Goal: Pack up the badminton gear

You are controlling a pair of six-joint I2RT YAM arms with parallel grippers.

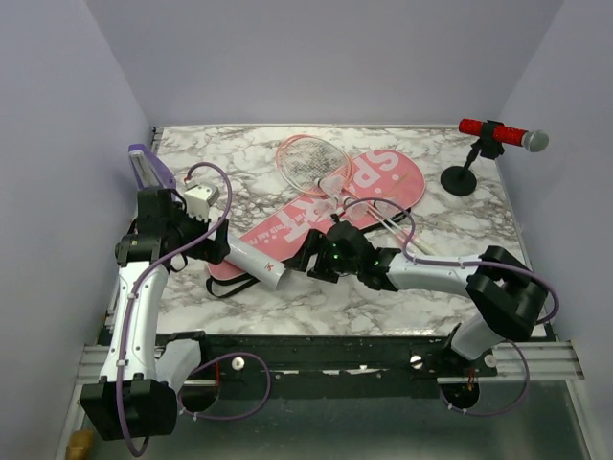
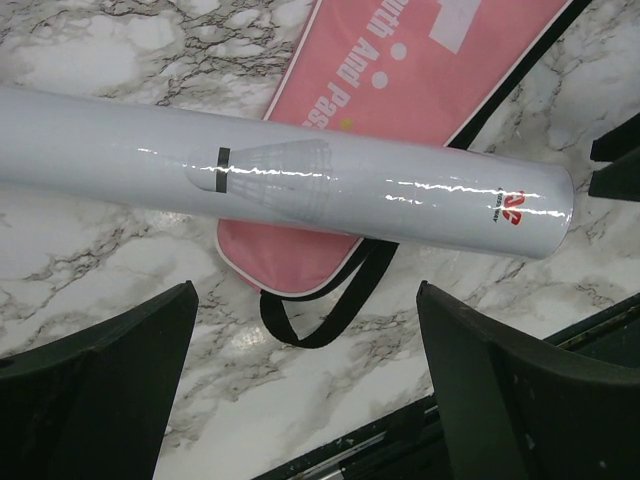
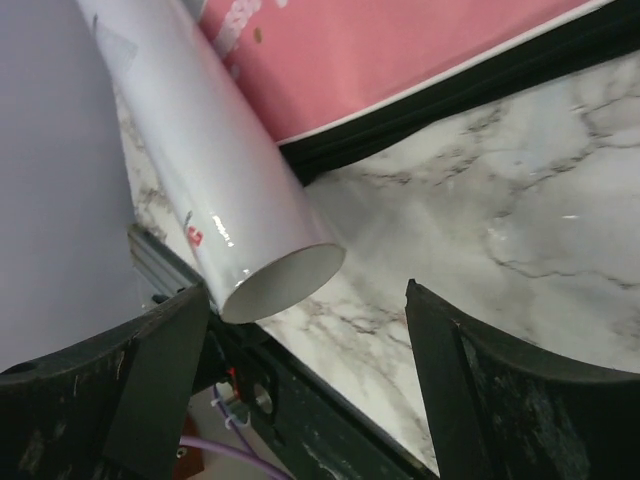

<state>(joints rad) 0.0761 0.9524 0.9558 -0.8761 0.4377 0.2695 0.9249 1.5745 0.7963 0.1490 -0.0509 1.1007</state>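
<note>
The long pink bag point(image 1: 278, 230) with white SPORT lettering lies diagonally on the marble table. The pink-framed racket point(image 1: 305, 158) rests across its far half. The white tube point(image 1: 257, 262) lies over the bag's near end, open end toward the right arm. My left gripper point(image 1: 215, 247) is open just above the tube point(image 2: 300, 170), fingers spread point(image 2: 305, 300), with the bag point(image 2: 420, 70) beneath. My right gripper point(image 1: 308, 261) is open and empty point(image 3: 308, 290) at the tube's open mouth point(image 3: 285, 280). Loose shuttlecocks lie on the bag by the rackets; one is only printed on the tube.
A red microphone point(image 1: 498, 134) on a black stand is at the far right. A small purple tray point(image 1: 148, 165) leans at the far left wall. The bag's black strap point(image 2: 330, 315) loops onto the table near the front rail point(image 1: 335, 350).
</note>
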